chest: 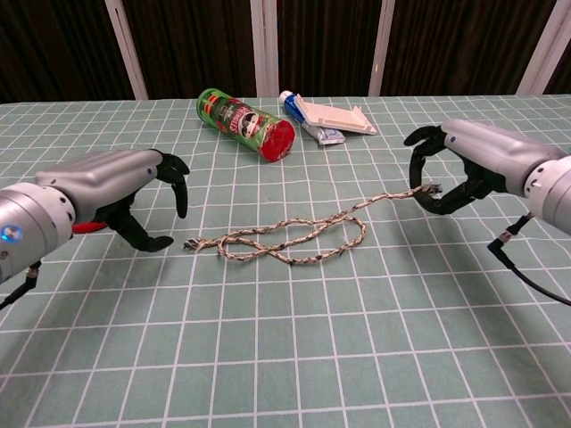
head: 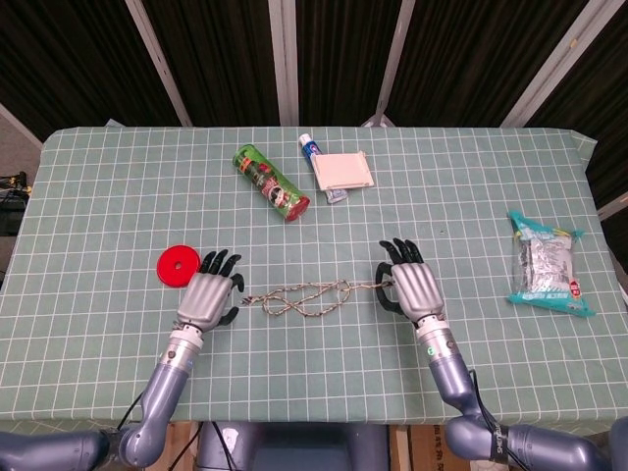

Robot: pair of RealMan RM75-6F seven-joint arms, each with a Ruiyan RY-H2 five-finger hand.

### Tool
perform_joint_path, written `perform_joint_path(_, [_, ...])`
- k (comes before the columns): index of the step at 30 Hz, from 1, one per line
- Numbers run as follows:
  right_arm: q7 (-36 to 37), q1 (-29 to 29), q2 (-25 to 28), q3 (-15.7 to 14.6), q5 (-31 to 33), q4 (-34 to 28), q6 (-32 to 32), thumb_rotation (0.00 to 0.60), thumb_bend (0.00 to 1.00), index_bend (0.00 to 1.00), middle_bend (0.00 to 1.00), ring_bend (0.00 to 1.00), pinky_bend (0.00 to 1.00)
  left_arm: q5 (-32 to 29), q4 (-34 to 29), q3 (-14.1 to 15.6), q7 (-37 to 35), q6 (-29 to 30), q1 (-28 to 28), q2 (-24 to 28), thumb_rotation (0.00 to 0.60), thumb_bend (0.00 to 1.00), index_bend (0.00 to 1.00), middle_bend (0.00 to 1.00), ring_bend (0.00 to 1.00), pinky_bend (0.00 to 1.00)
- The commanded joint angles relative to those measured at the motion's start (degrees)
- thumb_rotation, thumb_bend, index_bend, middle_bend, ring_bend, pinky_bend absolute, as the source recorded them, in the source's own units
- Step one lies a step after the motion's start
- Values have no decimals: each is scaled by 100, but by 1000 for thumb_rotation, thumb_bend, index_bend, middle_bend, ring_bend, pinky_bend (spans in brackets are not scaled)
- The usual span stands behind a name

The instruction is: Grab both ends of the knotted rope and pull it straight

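The knotted rope (head: 304,296) lies at the table's middle, its loose loops (chest: 285,242) still flat on the cloth. My right hand (head: 414,290) pinches the rope's right end (chest: 430,189) between thumb and finger and holds it a little above the table, so that stretch of rope slants upward. My left hand (head: 209,298) hovers just left of the rope's frayed left end (chest: 188,244). Its fingers (chest: 178,183) are curved and apart, with nothing in them. The thumb tip sits close to the rope's end without touching it.
A red disc (head: 178,265) lies right behind my left hand. A green crisp can (head: 272,183) on its side, a toothpaste tube (head: 312,149) and a white box (head: 344,170) sit at the back. A snack bag (head: 548,263) lies far right.
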Motion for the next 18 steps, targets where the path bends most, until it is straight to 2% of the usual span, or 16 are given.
perform_joint_path(1, [-2, 6, 8, -3, 11, 0, 1, 600, 501, 610, 147, 0, 0, -176, 155, -57, 54, 54, -108, -184, 600, 426, 469, 101, 0, 0])
perform_joint_path(18, [86, 19, 39, -43, 60, 93, -6, 600, 503, 610, 147, 0, 0, -703, 820, -123, 98, 61, -507, -803, 600, 451, 505, 111, 0, 0])
